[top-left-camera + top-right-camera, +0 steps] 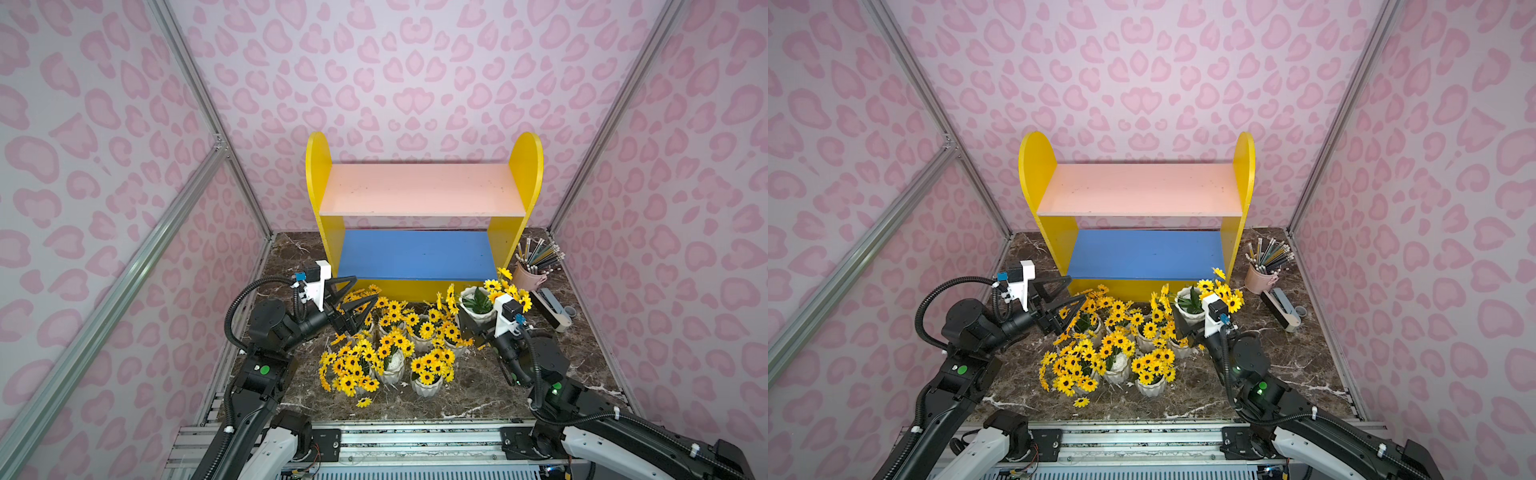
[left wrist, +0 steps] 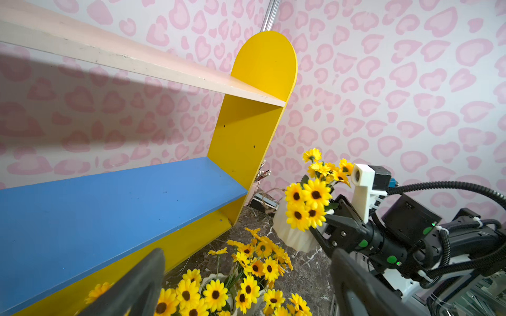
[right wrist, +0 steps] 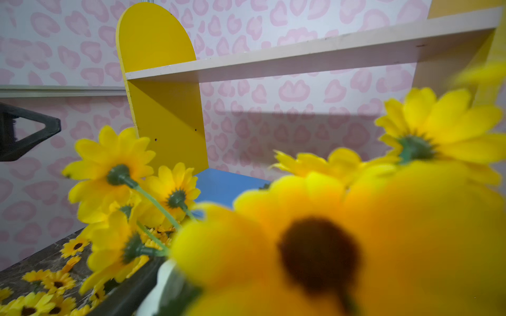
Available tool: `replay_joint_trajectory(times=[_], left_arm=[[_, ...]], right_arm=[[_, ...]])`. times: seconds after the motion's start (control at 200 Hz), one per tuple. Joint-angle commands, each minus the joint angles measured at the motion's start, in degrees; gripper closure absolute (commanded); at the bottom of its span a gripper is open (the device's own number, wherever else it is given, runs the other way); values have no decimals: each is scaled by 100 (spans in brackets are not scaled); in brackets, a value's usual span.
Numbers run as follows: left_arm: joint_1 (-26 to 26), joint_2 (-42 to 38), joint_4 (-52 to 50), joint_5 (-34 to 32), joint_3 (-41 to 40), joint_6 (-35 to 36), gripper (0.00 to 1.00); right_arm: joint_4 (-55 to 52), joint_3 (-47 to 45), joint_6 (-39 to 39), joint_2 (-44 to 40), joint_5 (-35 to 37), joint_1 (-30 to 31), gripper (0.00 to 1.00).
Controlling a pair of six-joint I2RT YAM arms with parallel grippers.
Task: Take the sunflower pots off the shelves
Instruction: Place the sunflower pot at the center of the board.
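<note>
The shelves [image 1: 424, 189] [image 1: 1138, 189] stand at the back, and both the pink board and the blue board [image 1: 415, 253] are bare. Several sunflower pots [image 1: 426, 386] [image 1: 1150, 386] crowd the marble table in front. My right gripper [image 1: 478, 318] [image 1: 1192, 322] is shut on one sunflower pot [image 1: 478, 305] [image 2: 295, 232], just in front of the shelves' right side panel. Its flowers fill the right wrist view, with the white rim [image 3: 161, 284] between the jaws. My left gripper [image 1: 365, 289] [image 2: 246, 287] hovers open over the left pots, holding nothing.
A pink cup of pencils [image 1: 525, 274] stands right of the shelves, with a grey and black desk tool [image 1: 552, 309] beside it. One loose flower head [image 1: 364, 402] lies near the table's front. Pink patterned walls close in on three sides.
</note>
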Motion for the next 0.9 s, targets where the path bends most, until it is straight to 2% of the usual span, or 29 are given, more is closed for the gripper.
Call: replay_joint_trajectory(times=[0.0, 0.14, 0.24, 0.36, 0.64, 0.745, 0.895], left_arm=[[-32, -31, 259, 29, -8, -32, 4], [-46, -50, 264, 2, -14, -21, 3], [-55, -38, 267, 3, -20, -25, 3], [-65, -40, 267, 2, -19, -22, 3], [-83, -13, 268, 2, -24, -25, 4], [-81, -14, 291, 11, -34, -34, 4], [-81, -14, 302, 11, -35, -44, 4]], right_arm=[[-726, -314, 528, -762, 1236, 449, 100], [-1332, -634, 942, -1360, 2070, 1199, 100], [-1624, -729, 1306, -1235, 2486, 1630, 100], [-1343, -1049, 1576, -1089, 2778, 1959, 100], [-697, -1613, 1869, -668, 2762, 1964, 100], [-575, -1825, 2158, -600, 2435, 1787, 100], [22, -1940, 2072, -60, 2131, 1668, 100]])
